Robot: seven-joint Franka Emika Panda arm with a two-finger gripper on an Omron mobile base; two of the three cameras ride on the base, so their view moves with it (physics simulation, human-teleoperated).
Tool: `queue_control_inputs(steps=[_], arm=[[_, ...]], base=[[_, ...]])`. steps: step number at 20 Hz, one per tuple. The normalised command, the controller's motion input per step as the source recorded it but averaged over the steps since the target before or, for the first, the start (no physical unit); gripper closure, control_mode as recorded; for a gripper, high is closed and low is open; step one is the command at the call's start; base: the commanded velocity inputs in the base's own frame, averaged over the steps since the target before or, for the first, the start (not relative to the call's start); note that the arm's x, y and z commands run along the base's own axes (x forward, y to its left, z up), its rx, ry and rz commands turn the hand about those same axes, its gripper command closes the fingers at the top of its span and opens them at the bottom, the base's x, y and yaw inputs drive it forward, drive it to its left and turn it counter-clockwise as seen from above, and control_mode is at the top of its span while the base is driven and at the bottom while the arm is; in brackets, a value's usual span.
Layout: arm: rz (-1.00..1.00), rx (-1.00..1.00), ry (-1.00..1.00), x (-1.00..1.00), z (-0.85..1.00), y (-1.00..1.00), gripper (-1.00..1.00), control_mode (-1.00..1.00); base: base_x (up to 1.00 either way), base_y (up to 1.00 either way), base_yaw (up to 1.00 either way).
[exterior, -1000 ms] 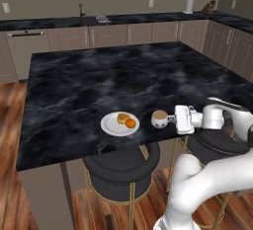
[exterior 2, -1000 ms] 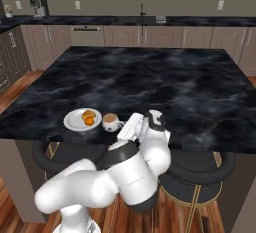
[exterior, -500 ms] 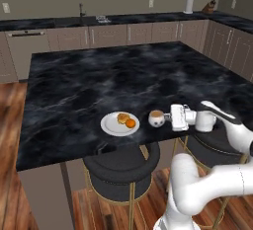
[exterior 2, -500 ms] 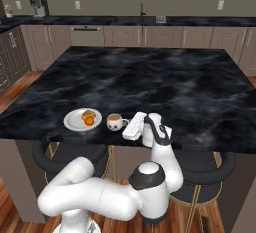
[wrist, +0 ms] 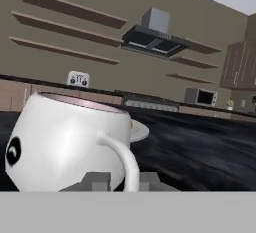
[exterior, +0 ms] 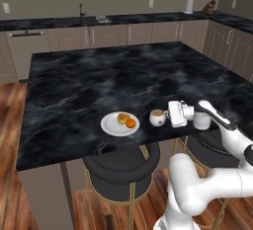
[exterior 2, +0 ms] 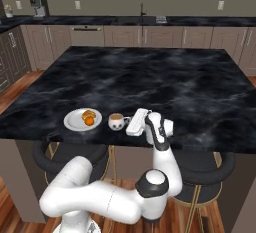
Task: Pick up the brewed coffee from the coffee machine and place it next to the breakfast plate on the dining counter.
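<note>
Black marble table (exterior: 89, 86), centre of frame: one plate (exterior: 120, 124) with one pastry (exterior: 123, 118) and one orange piece (exterior: 130, 123); one mug of coffee (exterior: 157, 117) just right of it. One pincer (exterior: 169, 114) at the mug's handle, fingers straddling it; grip cannot be told.

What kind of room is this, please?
A home kitchen, most likely: a dark marble dining counter with stools, wall cabinets with a sink faucet, and a range hood.

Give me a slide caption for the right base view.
Claw at the handle of the brewed coffee, standing beside the breakfast plate on the dining counter.
</note>
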Motion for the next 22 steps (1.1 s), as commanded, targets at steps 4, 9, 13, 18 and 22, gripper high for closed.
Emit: queue_control_inputs(steps=[4,9,13,18,22], arm=[[0.0,-0.07,-0.17,-0.4,-0.23,-0.02,-1.0,-1.0],[0.0,-0.02,-0.08,-0.1,-0.03,0.0,-1.0,-1.0],[0.0,-0.01,0.0,0.0,0.0,0.0,-1.0,-1.0],[0.0,-0.02,0.0,0.0,-0.04,-0.08,-1.0,-1.0],[0.0,-0.03,0.0,-0.05,-0.15,-0.25,-1.0,-1.0]], base=[[0.0,0.0,0.0],[0.0,0.0,0.0],[0.0,0.0,0.0],[0.0,0.0,0.0],[0.0,0.0,0.0]])
